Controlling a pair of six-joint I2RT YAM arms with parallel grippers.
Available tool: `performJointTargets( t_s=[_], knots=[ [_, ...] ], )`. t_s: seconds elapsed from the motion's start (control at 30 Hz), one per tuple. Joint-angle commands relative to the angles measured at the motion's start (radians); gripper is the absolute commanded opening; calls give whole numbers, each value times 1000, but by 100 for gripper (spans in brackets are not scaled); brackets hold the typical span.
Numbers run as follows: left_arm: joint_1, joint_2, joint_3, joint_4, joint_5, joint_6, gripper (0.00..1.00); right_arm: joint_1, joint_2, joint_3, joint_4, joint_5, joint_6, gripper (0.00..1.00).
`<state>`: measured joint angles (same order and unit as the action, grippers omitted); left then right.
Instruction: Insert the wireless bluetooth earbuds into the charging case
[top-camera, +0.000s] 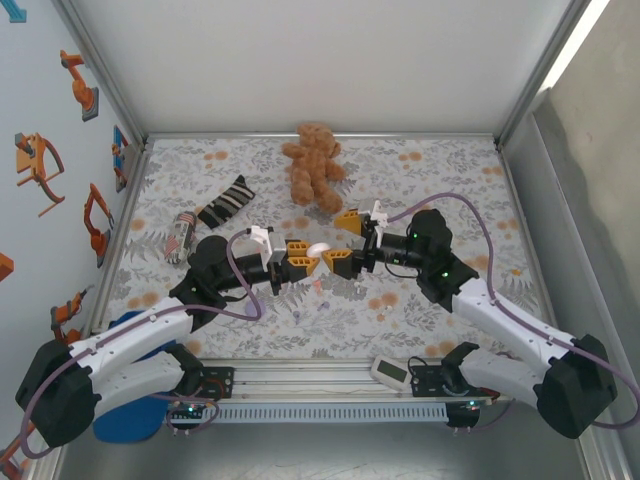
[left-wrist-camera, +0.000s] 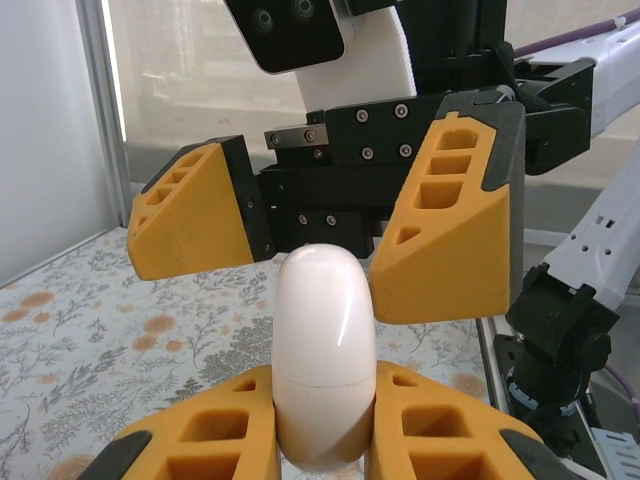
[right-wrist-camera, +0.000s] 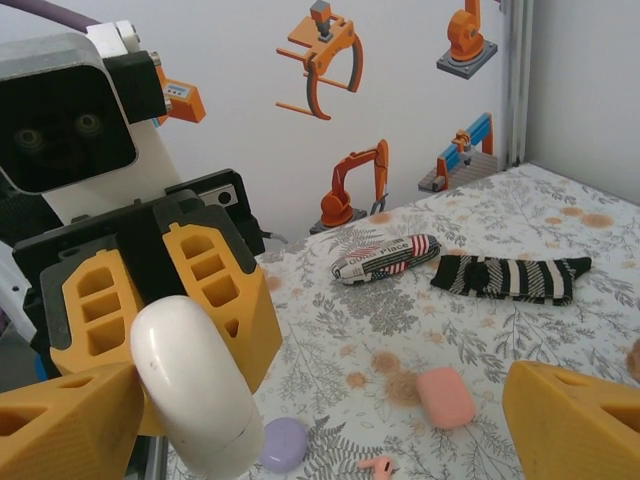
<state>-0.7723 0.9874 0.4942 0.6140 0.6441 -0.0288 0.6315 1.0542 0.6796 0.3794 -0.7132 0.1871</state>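
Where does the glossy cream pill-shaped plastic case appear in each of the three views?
Top external: glossy cream pill-shaped plastic case mid-table, held in the left gripper.
Left wrist: case bottom centre, upright between that gripper's orange fingers.
Right wrist: case bottom left, sticking out of the left gripper.
Shared landmark: the flower-print mat.

Overhead, the teddy bear (top-camera: 315, 165) lies upper centre on the desk (top-camera: 450, 180), the sock (top-camera: 228, 200) left of it, the charging case (top-camera: 317, 250) below it.
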Motion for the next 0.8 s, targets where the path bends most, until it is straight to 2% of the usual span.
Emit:
performJointTargets(
  t_s=[0.0, 0.57, 0.77],
  knots=[
    [-10, -7, 37, 1, 21, 32, 0, 5, 3, 44, 14, 39, 6, 89],
    [-25, -31, 47, -53, 18, 57, 0, 5, 8, 124, -55, 108, 33, 89],
    [-26, -52, 32, -83, -17, 61, 0, 5, -40, 153, -144, 129, 36, 89]
  ],
)
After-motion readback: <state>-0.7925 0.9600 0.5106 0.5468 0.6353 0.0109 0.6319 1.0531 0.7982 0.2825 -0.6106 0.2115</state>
